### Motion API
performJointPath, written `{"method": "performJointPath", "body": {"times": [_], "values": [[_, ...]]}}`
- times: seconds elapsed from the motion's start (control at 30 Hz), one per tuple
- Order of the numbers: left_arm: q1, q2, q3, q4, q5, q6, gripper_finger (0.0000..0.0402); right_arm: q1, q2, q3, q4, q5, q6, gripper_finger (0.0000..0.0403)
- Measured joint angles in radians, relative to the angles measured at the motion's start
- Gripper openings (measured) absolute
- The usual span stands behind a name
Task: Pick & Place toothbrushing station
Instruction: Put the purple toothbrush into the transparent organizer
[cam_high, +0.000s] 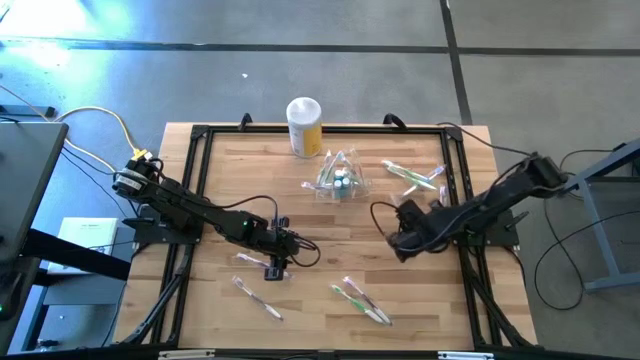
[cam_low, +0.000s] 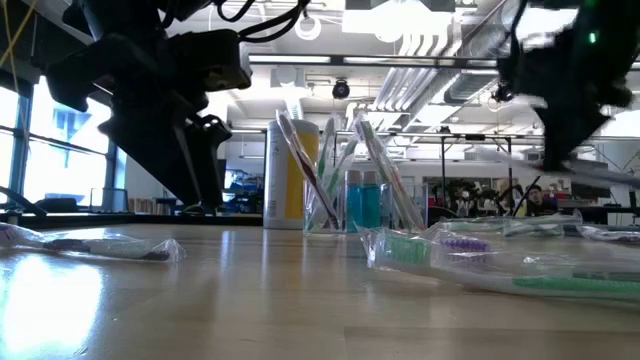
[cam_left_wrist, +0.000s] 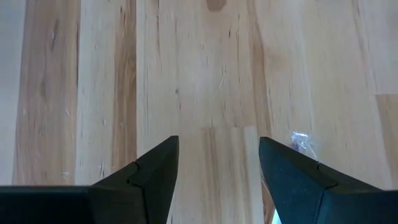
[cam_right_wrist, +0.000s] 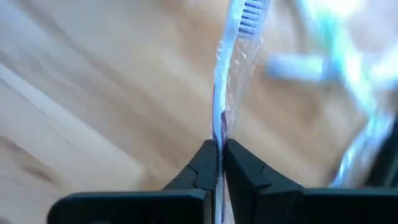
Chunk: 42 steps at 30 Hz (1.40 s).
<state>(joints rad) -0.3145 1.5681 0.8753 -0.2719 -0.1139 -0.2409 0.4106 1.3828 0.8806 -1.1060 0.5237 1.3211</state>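
The toothbrushing station (cam_high: 340, 178) is a small clear holder with toothbrushes standing in it, resting on the table's far middle; in the low view the station (cam_low: 340, 200) stands upright. My right gripper (cam_right_wrist: 219, 149) is to its near right, above the table (cam_high: 400, 235), shut on a plastic-wrapped toothbrush (cam_right_wrist: 225, 81) with blue bristles. My left gripper (cam_left_wrist: 217, 143) hovers open over bare wood at the near left (cam_high: 275, 266), nothing between its fingers. My right gripper pinches the wrapped toothbrush's handle (cam_right_wrist: 217, 132) between its two fingertips (cam_right_wrist: 204, 163), wrapper and brush together. The fingers slant down and hold the brush crosswise. The brush sticks out to both sides of the fingertips, its bristle head (cam_right_wrist: 250, 15) farthest away. It looks clear of the table.
A yellow canister with a white lid (cam_high: 304, 125) stands behind the station. Wrapped toothbrushes lie at the far right (cam_high: 412, 176), near middle (cam_high: 362, 300) and near left (cam_high: 257, 298); one wrapper tip (cam_left_wrist: 302, 142) lies by my left fingers. A black frame (cam_high: 195, 190) rims the table.
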Motion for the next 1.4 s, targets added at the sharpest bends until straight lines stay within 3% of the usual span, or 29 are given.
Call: {"method": "performJointPath", "body": {"times": [0.27, 0.37, 0.5, 0.67, 0.83, 0.97, 1.13, 1.4], "values": [[0.0, 0.0, 0.0, 0.001, 0.0, 0.0, 0.0214, 0.088, -0.03, 0.02, 0.326, 0.6, -0.37, 0.0012], [0.0, 0.0, 0.0, 0.001, -0.001, 0.003, 0.0214, 0.065, -0.024, 0.018, 0.463, 0.721, -0.538, 0.0013], [0.0, 0.0, 0.0, 0.001, -0.001, 0.01, 0.0214, 0.008, -0.02, 0.006, 0.627, 0.795, -0.721, 0.0013], [0.0, 0.0, 0.0, 0.004, -0.004, 0.028, 0.0214, -0.094, -0.021, -0.046, 0.882, 0.728, -0.944, 0.0013], [0.0, 0.0, 0.0, 0.002, -0.008, 0.034, 0.0214, -0.205, -0.02, -0.147, 1.307, 0.478, -1.237, 0.0012], [0.0, 0.0, 0.0, -0.012, -0.008, 0.034, 0.0214, -0.281, -0.02, -0.239, 1.645, 0.328, -1.379, 0.0013], [0.0, 0.0, -0.015, -0.011, -0.008, 0.034, 0.0214, -0.386, -0.02, -0.371, 1.924, 0.178, -1.414, 0.0012], [0.001, 0.001, -0.043, 0.045, -0.007, 0.027, 0.0214, -0.508, -0.015, -0.514, 2.105, 0.056, -1.363, 0.0012]]}}
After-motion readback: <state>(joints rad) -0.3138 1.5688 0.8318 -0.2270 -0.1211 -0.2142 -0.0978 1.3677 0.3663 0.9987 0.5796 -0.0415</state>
